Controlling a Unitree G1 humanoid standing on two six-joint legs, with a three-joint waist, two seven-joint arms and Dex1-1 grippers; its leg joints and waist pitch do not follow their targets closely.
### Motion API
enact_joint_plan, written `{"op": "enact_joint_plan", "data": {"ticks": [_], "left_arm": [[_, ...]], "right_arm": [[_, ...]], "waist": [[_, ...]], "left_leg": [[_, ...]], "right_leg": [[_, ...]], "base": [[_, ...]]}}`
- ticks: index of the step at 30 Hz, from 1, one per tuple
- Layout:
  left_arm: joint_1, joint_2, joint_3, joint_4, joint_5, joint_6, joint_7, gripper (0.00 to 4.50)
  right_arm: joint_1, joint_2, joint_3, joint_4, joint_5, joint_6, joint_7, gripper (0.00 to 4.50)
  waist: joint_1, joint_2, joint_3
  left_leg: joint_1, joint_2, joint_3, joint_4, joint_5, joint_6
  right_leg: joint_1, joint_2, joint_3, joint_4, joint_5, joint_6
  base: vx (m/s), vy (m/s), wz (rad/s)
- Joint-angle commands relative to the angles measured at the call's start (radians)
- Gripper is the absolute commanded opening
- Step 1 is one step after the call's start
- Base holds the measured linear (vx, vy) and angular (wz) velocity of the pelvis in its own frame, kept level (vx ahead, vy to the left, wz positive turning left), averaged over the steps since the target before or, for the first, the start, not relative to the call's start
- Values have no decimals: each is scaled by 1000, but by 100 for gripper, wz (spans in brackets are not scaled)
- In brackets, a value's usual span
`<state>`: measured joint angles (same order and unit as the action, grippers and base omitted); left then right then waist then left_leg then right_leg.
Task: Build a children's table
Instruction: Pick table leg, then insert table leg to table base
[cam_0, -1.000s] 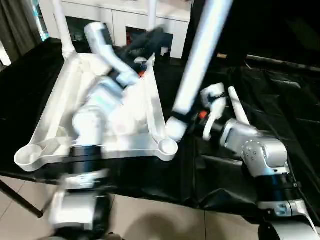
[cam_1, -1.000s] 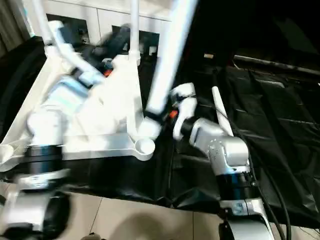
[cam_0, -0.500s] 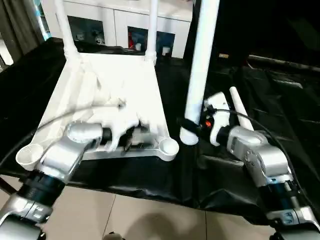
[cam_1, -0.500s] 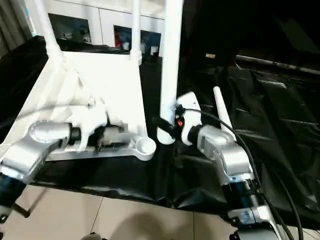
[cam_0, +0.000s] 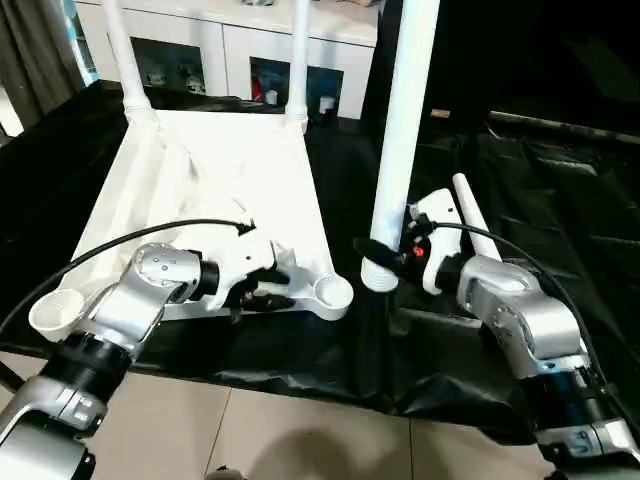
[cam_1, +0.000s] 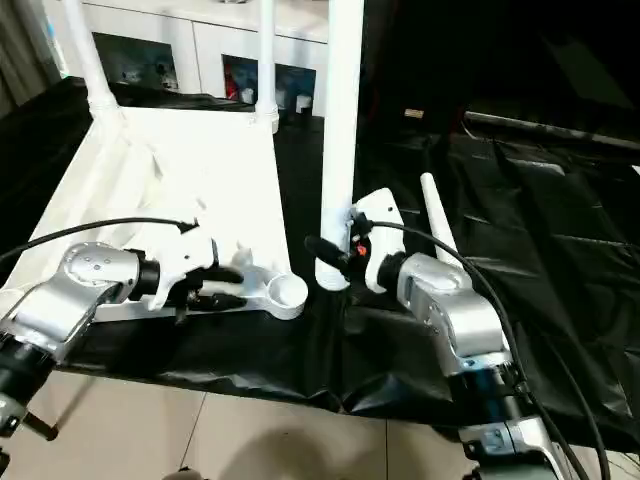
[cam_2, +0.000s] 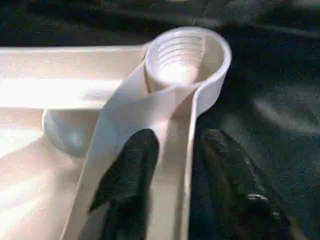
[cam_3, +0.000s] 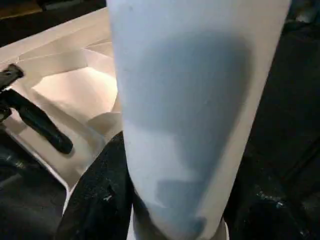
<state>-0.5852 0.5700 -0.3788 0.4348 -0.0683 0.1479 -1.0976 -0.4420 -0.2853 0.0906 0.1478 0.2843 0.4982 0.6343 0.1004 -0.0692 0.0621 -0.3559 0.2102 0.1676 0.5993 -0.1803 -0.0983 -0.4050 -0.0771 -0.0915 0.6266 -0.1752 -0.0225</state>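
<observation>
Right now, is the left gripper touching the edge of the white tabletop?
Not touching yet. In the left wrist view the left gripper's two black fingers straddle the tabletop's thin rim wall beside the empty corner socket, not yet pressed against it.

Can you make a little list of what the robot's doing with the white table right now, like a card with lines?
Tabletop: upside down on black cloth
Legs already in: two, at far corners
Near sockets: both empty
Left claw: straddling tabletop's near edge rim, by the empty socket
Right claw: holding third leg upright, beside that socket
Fourth leg: lying on cloth
</observation>
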Motion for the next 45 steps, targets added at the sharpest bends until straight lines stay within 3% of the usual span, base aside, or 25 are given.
{"op": "enact_joint_plan", "data": {"ticks": [1,6,7,11,13,18,24,25,28,32,35,36,45], "left_arm": [[-18,-6,-11,8,9,-15,-16,149],[-24,-8,-15,53,22,-44,-64,114],[-27,-10,-15,64,26,-50,-64,87],[-33,-15,-16,95,38,-68,-73,75],[-35,-19,-11,107,44,-76,-73,38],[-37,-31,4,121,37,-83,-72,6],[-29,-34,18,121,29,-91,-84,6],[-23,-34,22,116,27,-94,-92,6],[-18,-37,28,112,21,-95,-97,0],[-13,-70,36,95,11,-69,-73,0],[-8,-94,17,78,29,-64,-52,0],[-6,-108,8,69,35,-51,-41,0],[-5,-171,3,39,46,-16,-9,0]], "right_arm": [[3,-11,-4,-30,1,-7,5,191],[8,-14,-1,-36,2,-4,11,191],[8,-13,-2,-36,2,-4,12,191],[7,-11,-2,-36,0,-3,14,191],[5,-10,-2,-36,-1,-3,15,191],[1,-10,-1,-34,1,-1,21,191],[-6,-9,-5,-33,12,10,31,191],[-6,-12,-4,-33,11,10,34,191],[-10,-6,-12,-33,23,19,38,191],[-23,11,-30,-58,92,100,68,191],[-29,7,-13,-63,109,142,99,191],[-32,5,-1,-58,105,149,106,191],[-66,34,25,45,44,68,72,191]], "waist": [[-1,27,-74],[-4,30,-72],[-4,30,-72],[-6,31,-70],[-6,30,-70],[-7,28,-71],[-7,25,-71],[-8,20,-71],[-7,22,-70],[-8,21,-70],[-6,22,-71],[-6,18,-71],[1,18,-71]], "left_leg": [[8,20,-4,-77,-222,-53],[9,19,-3,-77,-228,-51],[9,20,-4,-77,-231,-50],[11,21,-4,-78,-248,-50],[11,21,-5,-78,-247,-50],[8,22,-5,-78,-233,-46],[8,21,-3,-77,-222,-39],[8,21,-2,-77,-222,-38],[8,21,-3,-77,-222,-38],[9,22,-3,-77,-218,-31],[10,24,-3,-77,-213,-28],[10,24,-2,-76,-212,-28],[7,21,0,-76,-194,-31]], "right_leg": [[56,-65,57,-74,-218,-144],[55,-65,58,-75,-224,-153],[56,-66,57,-75,-231,-153],[53,-67,58,-81,-270,-146],[54,-68,58,-81,-271,-145],[55,-68,58,-78,-254,-150],[56,-68,59,-77,-244,-156],[55,-68,59,-79,-253,-152],[54,-69,59,-79,-268,-148],[55,-68,59,-78,-254,-154],[54,-69,59,-78,-249,-157],[54,-69,59,-78,-249,-157],[53,-71,59,-81,-275,-142]], "base": [[0,0,0],[0,0,0],[0,0,0],[0,0,0],[0,0,0],[0,0,0],[0,0,0],[0,0,0],[0,0,0],[0,0,0],[0,0,0],[0,0,0],[0,0,0]]}}
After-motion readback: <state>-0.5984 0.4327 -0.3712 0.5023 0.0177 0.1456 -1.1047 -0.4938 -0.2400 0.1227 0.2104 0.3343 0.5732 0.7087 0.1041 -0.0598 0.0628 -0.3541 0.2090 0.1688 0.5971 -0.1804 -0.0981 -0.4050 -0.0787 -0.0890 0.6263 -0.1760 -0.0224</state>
